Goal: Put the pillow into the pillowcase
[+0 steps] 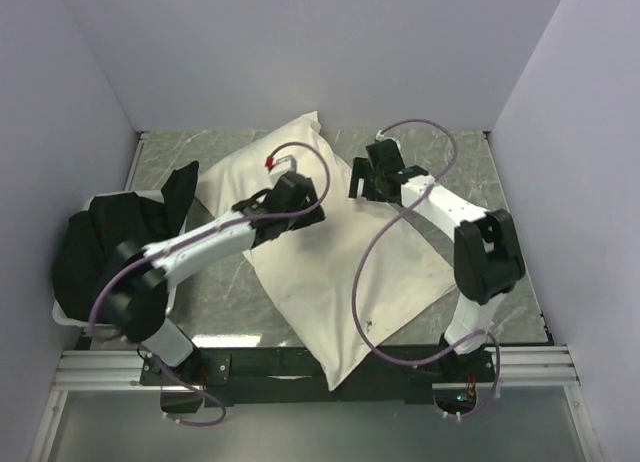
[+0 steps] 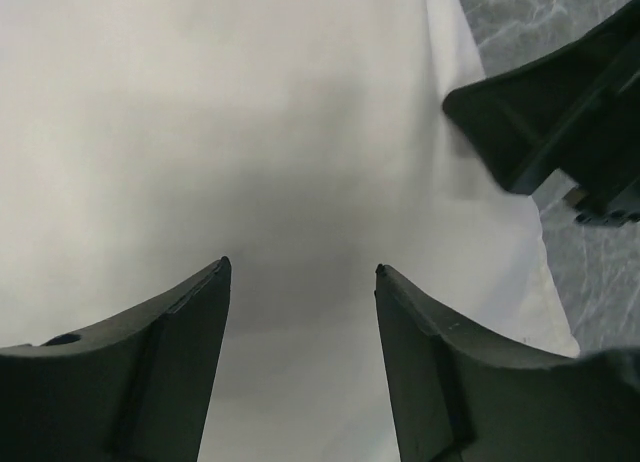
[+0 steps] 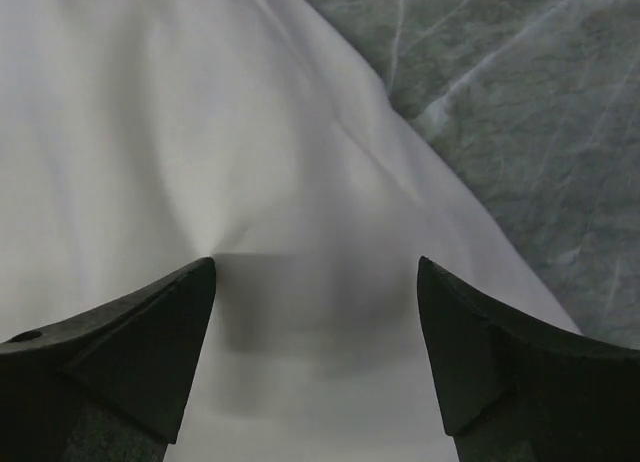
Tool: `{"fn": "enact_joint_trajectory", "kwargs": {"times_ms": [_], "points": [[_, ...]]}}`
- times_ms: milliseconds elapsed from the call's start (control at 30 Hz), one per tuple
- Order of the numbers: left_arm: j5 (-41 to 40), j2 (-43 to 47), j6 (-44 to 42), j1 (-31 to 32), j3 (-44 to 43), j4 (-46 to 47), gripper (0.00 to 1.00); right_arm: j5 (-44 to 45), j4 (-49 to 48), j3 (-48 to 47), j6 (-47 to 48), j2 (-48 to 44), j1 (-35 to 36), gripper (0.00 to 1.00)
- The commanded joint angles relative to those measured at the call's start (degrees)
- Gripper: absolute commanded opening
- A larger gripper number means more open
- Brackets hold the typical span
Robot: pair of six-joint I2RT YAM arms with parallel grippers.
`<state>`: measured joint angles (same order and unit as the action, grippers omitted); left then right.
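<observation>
Pillow [image 1: 250, 172]: likely soft, light; pinch a corner.
Pillowcase [image 1: 330, 292]: limp; probably best pinched at its edge.
Left gripper [image 2: 300, 272]: open, empty.
Right gripper [image 3: 315, 262]: wide, empty.

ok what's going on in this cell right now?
Two arms are working on cream bedding in the middle of the table. The left pincer hangs open over the plump pillow, and the right pincer is open over the fabric near its edge. Neither grips anything. The pillowcase lies flat toward the near edge; I can't tell whether the pillow is partly inside. A black cloth heap sits at left.
</observation>
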<state>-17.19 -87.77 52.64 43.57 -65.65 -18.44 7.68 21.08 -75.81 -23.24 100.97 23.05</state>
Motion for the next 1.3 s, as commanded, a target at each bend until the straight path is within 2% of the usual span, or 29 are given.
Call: {"fn": "enact_joint_trajectory", "kwargs": {"times_ms": [0,33,67,133,167,233,433,567,667,700,767,800,900,967,1067,1267], "points": [[7.16,-13.81,-6.49,-1.38,-12.27,2.8,0.63,2.61,4.14,-4.69,3.03,6.25,-4.14,0.81],[7.87,-16.18,-6.76,-1.47,-14.23,2.44,0.63,1.38,4.49,-4.78,2.77,7.65,-5.2,0.65],[8.48,-18.3,-7.02,-1.47,-16.16,1.83,0.63,0.24,4.67,-4.7,1.55,8.1,-7.73,0.54],[10.33,-22.96,-7.12,-1.47,-19.95,2.0,0.63,-4.24,4.41,-3.73,0.49,8.63,-9.94,0.34],[11.29,-24.11,-6.94,-1.47,-20.92,2.09,0.63,-5.21,4.49,-3.38,-0.56,8.63,-10.74,0.29],[13.84,-26.14,-6.59,-1.21,-22.16,2.88,0.63,-7.06,4.76,-2.59,-1.01,8.54,-12.58,0.21],[14.99,-25.53,-3.96,1.6,-17.33,6.91,0.64,-7.51,4.85,-0.39,-1.28,5.3,-13.38,0.21],[14.73,-23.95,-2.9,2.92,-13.2,9.12,0.68,-6.11,5.9,-0.04,-2.24,1.96,-13.38,0.33],[14.73,-22.28,-2.72,3.36,-11.52,10.61,0.71,-5.92,5.37,1.98,-2.94,-3.75,-12.94,0.48],[14.56,-21.75,-3.24,3.54,-11.96,10.61,0.73,-5.4,5.29,2.77,-2.86,-6.98,-12.77,0.57],[13.42,-20.79,-4.04,4.06,-12.92,9.48,0.78,-4.78,5.55,3.39,-3.12,-10.25,-11.45,0.67],[13.15,-20.34,-4.91,4.15,-14.32,8.95,0.79,-5.83,5.46,4.0,-3.04,-13.4,-11.1,0.77],[9.91,-16.92,-6.32,3.98,-16.08,6.05,0.82,-7.42,5.29,6.54,-3.65,-19.46,-10.4,0.94],[8.06,-13.07,-6.94,3.54,-16.0,4.91,0.84,-7.51,4.06,10.39,-4.17,-23.08,-9.43,1.0],[5.42,-6.4,-7.38,3.45,-13.64,3.49,0.88,-7.51,0.29,18.11,-4.96,-31.69,-6.88,1.0],[0.58,10.29,-6.06,3.63,-1.08,2.01,0.98,-14.36,-4.29,30.0,-7.07,-47.6,-6.79,1.0]]}}
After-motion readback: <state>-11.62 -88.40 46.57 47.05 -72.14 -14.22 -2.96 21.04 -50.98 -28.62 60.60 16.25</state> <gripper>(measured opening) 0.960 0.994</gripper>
